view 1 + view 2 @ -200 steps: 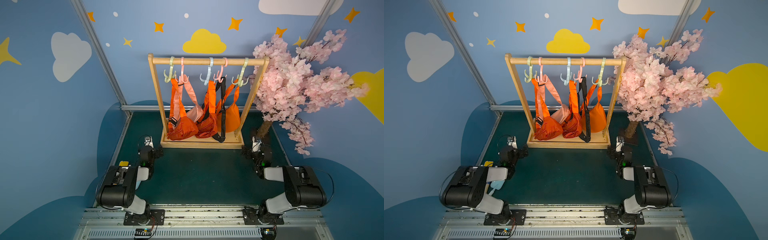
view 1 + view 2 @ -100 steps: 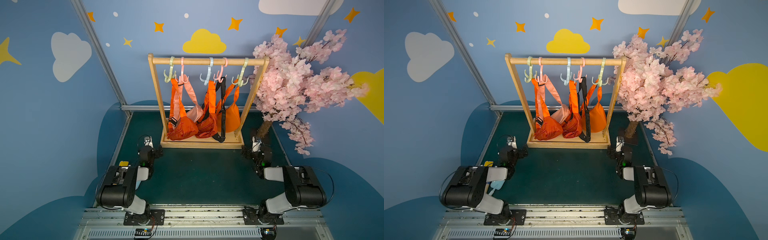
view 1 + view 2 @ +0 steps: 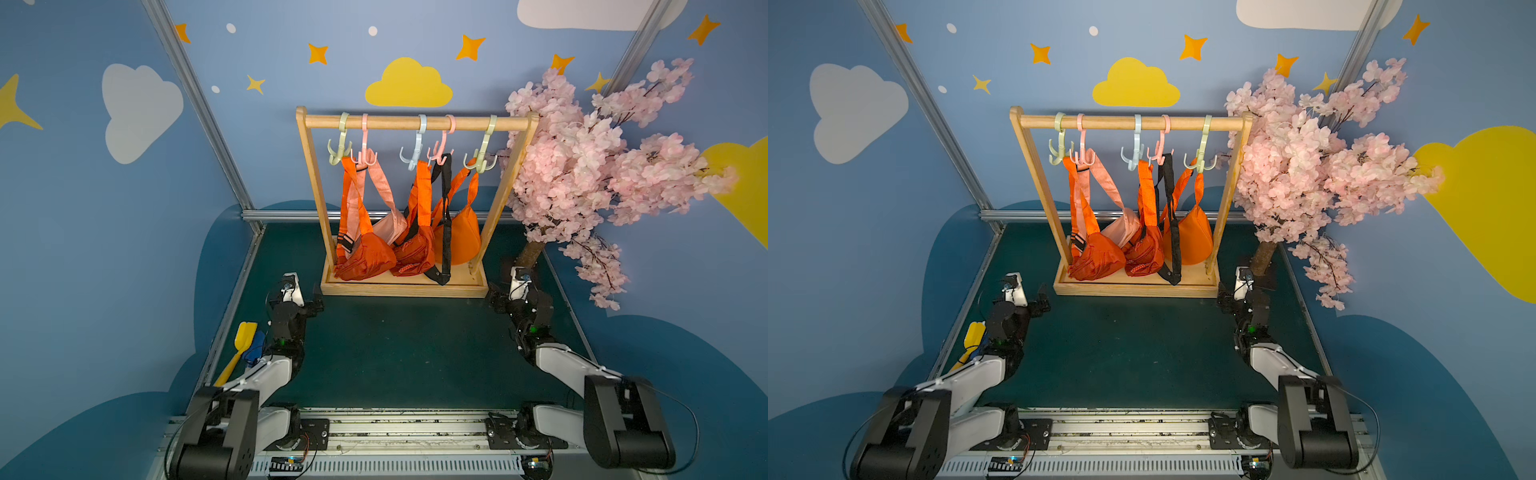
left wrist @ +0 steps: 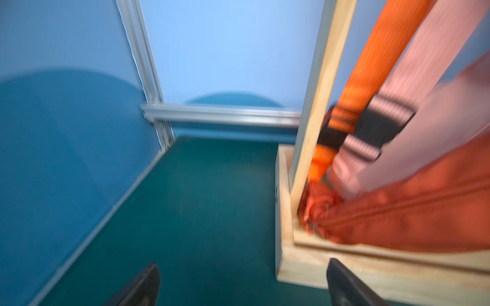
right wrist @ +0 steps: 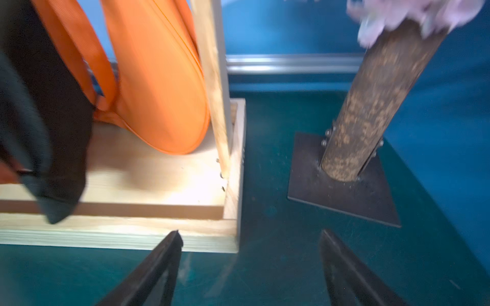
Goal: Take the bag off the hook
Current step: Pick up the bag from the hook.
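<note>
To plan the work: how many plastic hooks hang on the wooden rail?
5 along the rail: left green hook, left pink hook, blue hook, right pink hook, right green hook. None seems hidden.

The left arm (image 3: 270, 372) and right arm (image 3: 565, 365) each have white shells between bulky black joint housings (image 3: 220, 428). Thin black cables (image 3: 697, 434) loop off them. Each arm also has a green light (image 3: 282, 342) and a white camera block (image 3: 293, 286). The left pincer (image 4: 242, 267) and right pincer (image 5: 250, 235) have black tapering fingers (image 5: 164, 254).

left elbow (image 3: 218, 428), right elbow (image 3: 623, 419), both swung back toward camera
</note>
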Controlling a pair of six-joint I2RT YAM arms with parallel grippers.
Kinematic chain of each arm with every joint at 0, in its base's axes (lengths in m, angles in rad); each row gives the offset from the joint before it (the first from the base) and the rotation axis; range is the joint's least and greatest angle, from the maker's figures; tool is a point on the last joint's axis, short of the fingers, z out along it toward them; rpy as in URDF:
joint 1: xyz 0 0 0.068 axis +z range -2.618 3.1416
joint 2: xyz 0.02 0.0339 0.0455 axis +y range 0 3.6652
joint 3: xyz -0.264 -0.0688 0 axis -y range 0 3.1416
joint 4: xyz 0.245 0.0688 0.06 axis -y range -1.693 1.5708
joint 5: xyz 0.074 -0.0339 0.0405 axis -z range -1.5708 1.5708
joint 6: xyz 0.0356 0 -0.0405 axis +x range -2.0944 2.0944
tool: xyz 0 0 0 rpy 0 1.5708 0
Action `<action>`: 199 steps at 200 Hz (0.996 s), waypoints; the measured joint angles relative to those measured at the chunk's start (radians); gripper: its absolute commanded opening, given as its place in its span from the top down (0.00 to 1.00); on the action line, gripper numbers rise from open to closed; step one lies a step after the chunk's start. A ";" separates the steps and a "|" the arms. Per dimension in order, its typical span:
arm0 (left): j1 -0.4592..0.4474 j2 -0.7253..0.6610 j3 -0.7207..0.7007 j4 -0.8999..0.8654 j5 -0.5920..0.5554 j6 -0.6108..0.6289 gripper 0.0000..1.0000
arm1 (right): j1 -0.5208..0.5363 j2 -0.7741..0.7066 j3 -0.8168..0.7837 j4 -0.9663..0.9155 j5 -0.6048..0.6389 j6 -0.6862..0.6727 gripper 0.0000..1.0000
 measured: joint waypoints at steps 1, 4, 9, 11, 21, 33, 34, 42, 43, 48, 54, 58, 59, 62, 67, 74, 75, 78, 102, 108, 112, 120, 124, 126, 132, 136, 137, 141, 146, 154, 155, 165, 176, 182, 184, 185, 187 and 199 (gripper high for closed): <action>-0.001 -0.008 0.002 -0.006 -0.001 0.000 0.03 | 0.002 -0.006 0.001 -0.006 0.001 0.000 0.19; -0.002 -0.026 0.003 -0.016 -0.004 -0.002 0.03 | 0.005 -0.019 0.002 -0.020 0.004 0.003 0.19; -0.003 -0.058 0.007 -0.037 -0.009 -0.005 0.04 | 0.012 -0.045 0.008 -0.053 0.009 0.008 0.19; -0.004 -0.070 0.008 -0.044 -0.010 -0.007 0.04 | 0.014 -0.052 0.010 -0.062 0.011 0.010 0.19; -0.006 -0.132 0.015 -0.092 -0.018 -0.019 0.05 | 0.029 -0.098 0.027 -0.135 0.027 0.025 0.20; -0.006 -0.195 0.026 -0.151 -0.021 -0.030 0.06 | 0.042 -0.146 0.052 -0.224 0.045 0.046 0.21; -0.006 -0.201 0.027 -0.159 -0.021 -0.032 0.06 | 0.043 -0.152 0.055 -0.234 0.047 0.047 0.21; -0.006 -0.239 0.039 -0.206 -0.021 -0.040 0.07 | 0.050 -0.186 0.074 -0.295 0.055 0.064 0.21; -0.006 -0.245 0.042 -0.214 -0.021 -0.040 0.07 | 0.050 -0.188 0.076 -0.300 0.055 0.065 0.21; -0.006 -0.266 0.051 -0.240 -0.020 -0.043 0.07 | 0.054 -0.210 0.087 -0.334 0.057 0.073 0.21; -0.006 -0.291 0.067 -0.279 -0.016 -0.046 0.07 | 0.057 -0.240 0.101 -0.380 0.058 0.083 0.22; -0.006 -0.305 0.078 -0.302 -0.011 -0.045 0.07 | 0.060 -0.259 0.109 -0.408 0.057 0.093 0.22; -0.006 -0.310 0.083 -0.311 -0.010 -0.046 0.07 | 0.060 -0.264 0.111 -0.413 0.057 0.093 0.22; -0.006 -0.319 0.092 -0.328 -0.008 -0.045 0.07 | 0.060 -0.277 0.116 -0.431 0.057 0.099 0.22; -0.006 -0.337 0.108 -0.354 -0.001 -0.045 0.08 | 0.062 -0.302 0.126 -0.463 0.056 0.109 0.23; -0.006 -0.356 0.134 -0.393 0.011 -0.045 0.08 | 0.065 -0.333 0.143 -0.506 0.051 0.119 0.23; -0.006 -0.359 0.138 -0.401 0.012 -0.045 0.08 | 0.065 -0.338 0.146 -0.516 0.050 0.119 0.23; -0.006 -0.365 0.149 -0.414 0.018 -0.044 0.08 | 0.065 -0.348 0.154 -0.531 0.049 0.127 0.23; -0.006 -0.393 0.256 -0.546 0.067 -0.038 0.09 | 0.073 -0.422 0.230 -0.663 0.018 0.157 0.24; -0.006 -0.393 0.280 -0.573 0.079 -0.036 0.10 | 0.075 -0.434 0.251 -0.690 0.005 0.161 0.24; -0.007 -0.392 0.300 -0.594 0.089 -0.035 0.10 | 0.076 -0.439 0.262 -0.705 -0.003 0.164 0.24; -0.007 -0.388 0.333 -0.629 0.105 -0.033 0.11 | 0.081 -0.448 0.294 -0.745 -0.024 0.170 0.24; -0.007 -0.386 0.352 -0.649 0.115 -0.032 0.11 | 0.083 -0.449 0.307 -0.758 -0.035 0.172 0.24; -0.007 -0.384 0.361 -0.659 0.121 -0.031 0.11 | 0.084 -0.449 0.314 -0.765 -0.042 0.172 0.24; -0.007 -0.378 0.388 -0.684 0.135 -0.029 0.12 | 0.087 -0.449 0.336 -0.788 -0.063 0.174 0.24; -0.007 -0.373 0.404 -0.699 0.144 -0.029 0.12 | 0.089 -0.447 0.351 -0.803 -0.079 0.174 0.25; -0.007 -0.371 0.410 -0.703 0.147 -0.029 0.12 | 0.090 -0.447 0.357 -0.808 -0.086 0.175 0.25; -0.007 -0.365 0.427 -0.719 0.158 -0.029 0.12 | 0.093 -0.444 0.370 -0.821 -0.101 0.174 0.25; -0.007 -0.357 0.446 -0.735 0.170 -0.029 0.12 | 0.095 -0.439 0.390 -0.840 -0.127 0.173 0.26; -0.007 -0.341 0.480 -0.767 0.194 -0.029 0.12 | 0.101 -0.429 0.416 -0.863 -0.159 0.172 0.26; -0.007 -0.340 0.483 -0.769 0.196 -0.029 0.12 | 0.101 -0.428 0.419 -0.865 -0.163 0.172 0.26; -0.007 -0.317 0.525 -0.805 0.233 -0.027 0.12 | 0.111 -0.413 0.452 -0.892 -0.207 0.170 0.27; -0.007 -0.288 0.574 -0.846 0.274 -0.024 0.12 | 0.126 -0.397 0.483 -0.914 -0.249 0.165 0.28; -0.007 -0.271 0.599 -0.863 0.294 -0.022 0.12 | 0.135 -0.389 0.496 -0.922 -0.269 0.159 0.28; -0.007 -0.265 0.608 -0.867 0.302 -0.022 0.12 | 0.138 -0.387 0.501 -0.923 -0.275 0.159 0.28; -0.007 -0.260 0.615 -0.872 0.307 -0.022 0.12 | 0.141 -0.385 0.505 -0.925 -0.280 0.158 0.28; -0.008 -0.253 0.624 -0.878 0.313 -0.021 0.12 | 0.146 -0.381 0.511 -0.928 -0.285 0.154 0.28; -0.008 -0.217 0.678 -0.907 0.354 -0.018 0.12 | 0.172 -0.360 0.548 -0.939 -0.318 0.146 0.28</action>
